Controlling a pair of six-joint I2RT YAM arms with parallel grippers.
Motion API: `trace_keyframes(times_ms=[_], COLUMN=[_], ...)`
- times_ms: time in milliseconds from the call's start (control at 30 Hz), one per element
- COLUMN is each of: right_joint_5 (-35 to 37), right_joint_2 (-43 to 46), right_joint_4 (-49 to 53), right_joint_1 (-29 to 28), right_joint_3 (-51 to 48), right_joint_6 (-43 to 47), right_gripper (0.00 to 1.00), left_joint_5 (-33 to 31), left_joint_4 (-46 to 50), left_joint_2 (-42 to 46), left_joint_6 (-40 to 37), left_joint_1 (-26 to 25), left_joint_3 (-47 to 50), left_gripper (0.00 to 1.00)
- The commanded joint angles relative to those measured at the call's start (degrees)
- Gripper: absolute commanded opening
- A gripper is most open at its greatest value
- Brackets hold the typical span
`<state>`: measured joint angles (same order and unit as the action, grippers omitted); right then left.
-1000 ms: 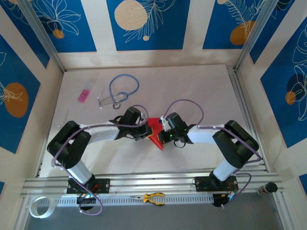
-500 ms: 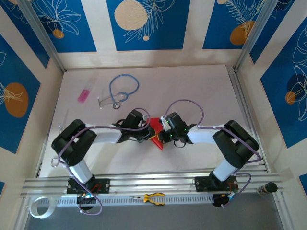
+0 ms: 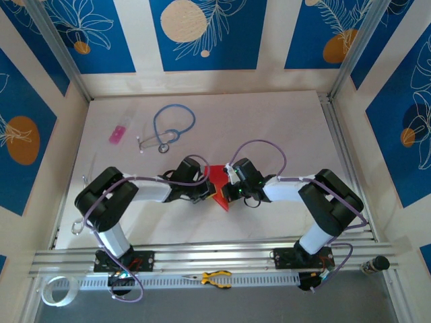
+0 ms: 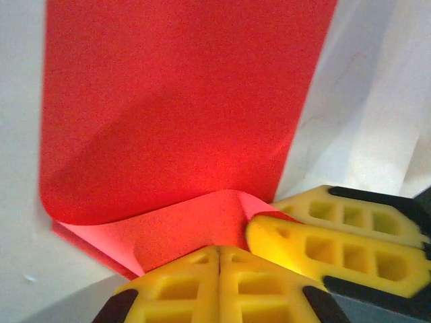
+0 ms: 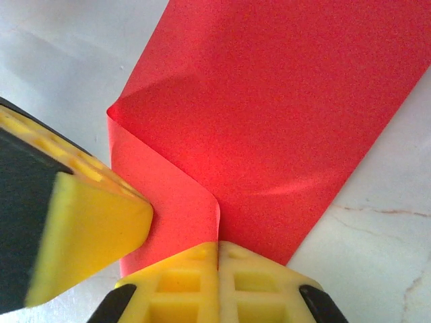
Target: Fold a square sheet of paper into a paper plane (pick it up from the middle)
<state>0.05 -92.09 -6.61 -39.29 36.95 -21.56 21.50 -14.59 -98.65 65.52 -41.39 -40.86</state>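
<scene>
- Top external view: the square sheet of paper (image 3: 217, 177) lies in the middle of the table (image 3: 283, 128), between the two arms. The left gripper (image 3: 204, 190) and the right gripper (image 3: 232, 186) both reach it and sit very close to each other.
- A blue stethoscope (image 3: 163, 147) and a small pink item (image 3: 118, 134) lie far back on the left, well apart from the paper. Yellow pliers (image 3: 215, 277) lie by the near rail.
- Left wrist view: the red paper has one side curled up and over itself. The bend is soft and round, not flat. The left gripper's fingers (image 4: 175, 296) are pressed tight together, with their tips right at the curled edge. I see no paper between them.
- Right wrist view: the right gripper's fingers (image 5: 262, 282) are pressed together too, touching the edge of the turned-over flap. The other gripper's yellow finger is just beside it.
- I think the step is an early fold — a flap is over but not yet creased.
- The next move needs a gentle push along the bend to make it flat and sharp, without the sheet sliding away.
- I see no writing, brand or label that can be read.
</scene>
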Motion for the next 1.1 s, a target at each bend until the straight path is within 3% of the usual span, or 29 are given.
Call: trace_keyframes(times_ms=[0,333,433,600,667,767,900,1067], right_joint_5=[0.57,-0.21,-0.71,0.20,-0.90,-5.39,-13.60,-18.86], right_joint_2=[0.25,0.37,2.23,8.18,10.46,13.09,12.29,8.48], right_joint_4=[0.78,1.46,2.73,6.25,7.73,8.98,8.86,9.92], right_joint_1=[0.33,0.35,0.42,1.53,2.25,2.37,1.74,0.71], right_joint_3=[-1.24,-0.28,0.74,1.77,1.48,0.98,0.78,2.78], right_joint_6=[-0.63,-0.85,-1.89,-5.43,-6.18,-7.08,-11.23,-16.33], right_gripper=[0.01,0.03,0.10,0.36,0.37,0.33,0.11,0.03], left_joint_5=[-1.25,-2.16,-2.25,-2.49,-2.62,-2.81,-2.51,-2.27], left_joint_4=[1.06,2.91,3.54,3.69,3.67,3.48,2.61,2.24], left_joint_2=[-1.09,-1.58,-1.82,-1.90,-1.81,-1.65,-1.72,-1.85], left_joint_6=[-1.00,-2.01,-2.55,-3.02,-3.07,-3.03,-2.75,-2.75], left_joint_1=[-0.14,-0.16,-0.12,-0.13,-0.18,-0.18,-0.18,-0.17], left_joint_3=[1.04,1.31,1.46,1.57,1.56,1.66,1.69,1.57], left_gripper=[0.00,0.00,0.00,0.00,0.00,0.00,0.00,0.00])
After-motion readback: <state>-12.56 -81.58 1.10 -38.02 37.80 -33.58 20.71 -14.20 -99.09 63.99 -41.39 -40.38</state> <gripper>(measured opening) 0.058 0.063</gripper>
